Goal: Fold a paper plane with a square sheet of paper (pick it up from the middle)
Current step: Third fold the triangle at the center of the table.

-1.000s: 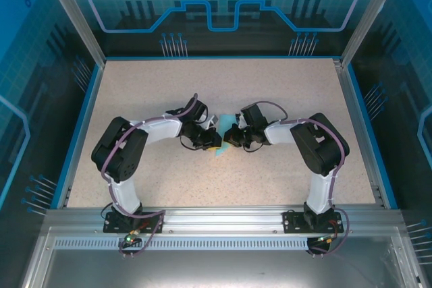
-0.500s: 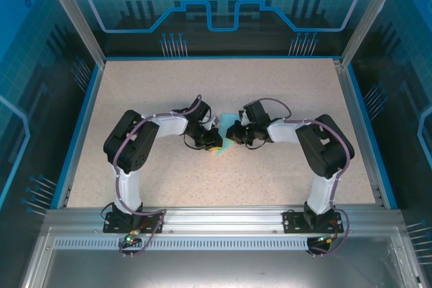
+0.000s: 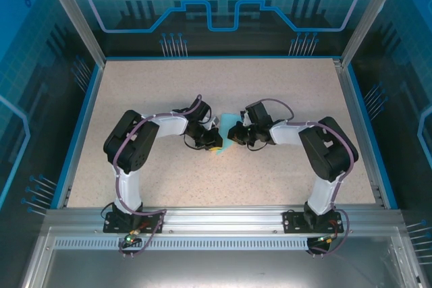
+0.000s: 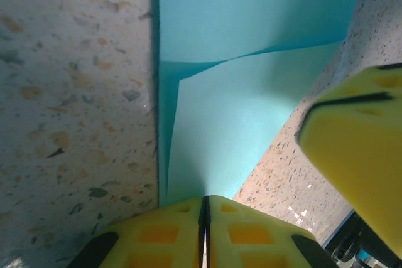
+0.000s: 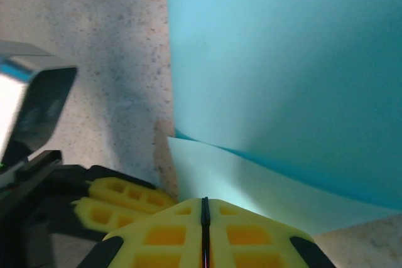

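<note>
Left wrist view: the square sheet of paper (image 4: 251, 23) is shown with one flap doubled over, near the middle of the table (image 3: 169, 85). It's under the closed left gripper (image 4: 204, 204) and right gripper (image 5: 204, 205). No dart yet, so most folds are reckoned left.

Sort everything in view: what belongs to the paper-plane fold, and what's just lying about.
Belongs to the job: cyan paper sheet, partly folded; left gripper and right gripper, both shut over it.
Just there: speckled table; metal rail; blue back panel.
</note>
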